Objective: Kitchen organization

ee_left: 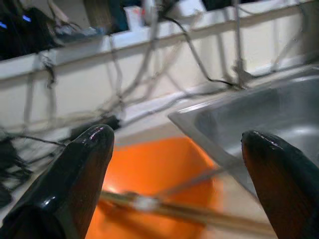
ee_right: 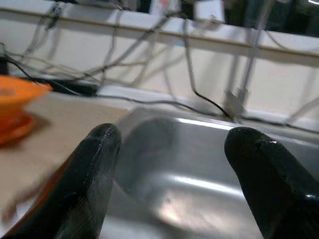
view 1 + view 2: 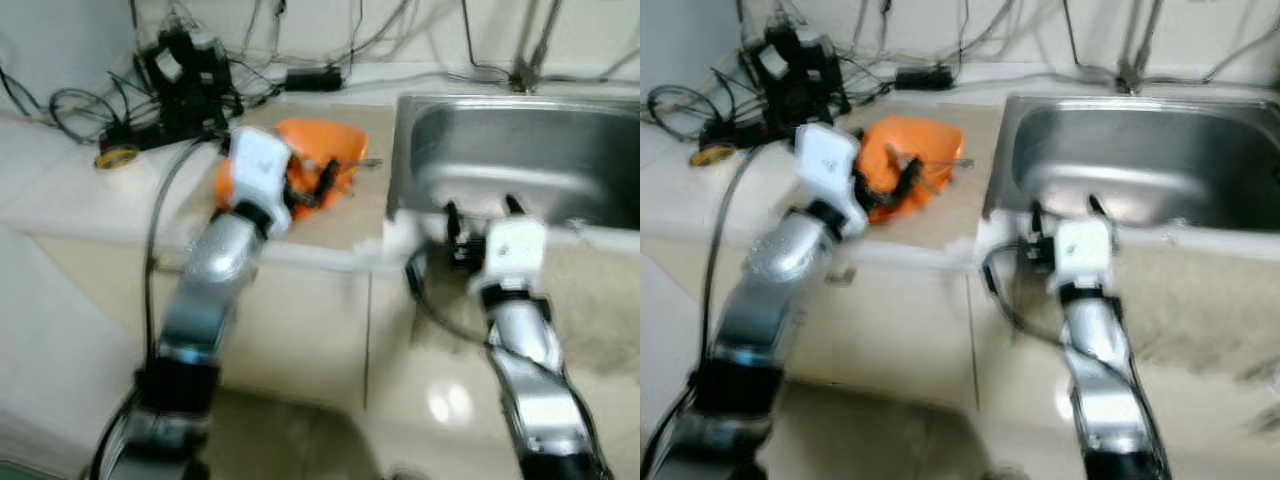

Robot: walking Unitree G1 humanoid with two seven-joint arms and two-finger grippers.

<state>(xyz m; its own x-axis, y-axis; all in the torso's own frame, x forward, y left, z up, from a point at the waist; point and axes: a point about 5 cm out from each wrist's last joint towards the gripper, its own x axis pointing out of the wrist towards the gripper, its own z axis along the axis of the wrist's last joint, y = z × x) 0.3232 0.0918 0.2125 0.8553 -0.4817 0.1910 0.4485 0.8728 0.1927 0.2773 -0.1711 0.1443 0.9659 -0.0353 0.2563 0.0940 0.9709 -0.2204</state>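
End effectors first. Left end effector: two glossy black rounded fingers spread wide apart, nothing between them. It hangs over the orange plastic dish, smooth and shallow with a curved rim, which sits on the matte beige counter just left of the sink. A thin metallic rod-shaped utensil lies across the orange dish; blurred, so its exact kind cannot be told. Whether the fingers touch the dish cannot be told.

Right end effector: same black fingers, slightly textured surface, likewise spread wide and holding nothing. It sits at the front edge of the sink, pointing into the basin.

Sink: brushed stainless steel, rectangular with rounded corners, reflective walls showing soft highlights. A thin metal stem rises at its back rim.

Arms: silver cylindrical segments with white boxy wrist housings; black cable loops along each.

Counter back-left: tangle of black cables and a black boxy device; a black rectangular adapter lies near the wall. A small yellow ring-shaped item rests near the cables. Pale cabinet fronts below the counter, glossy tiled floor beneath. Head views are motion-blurred.
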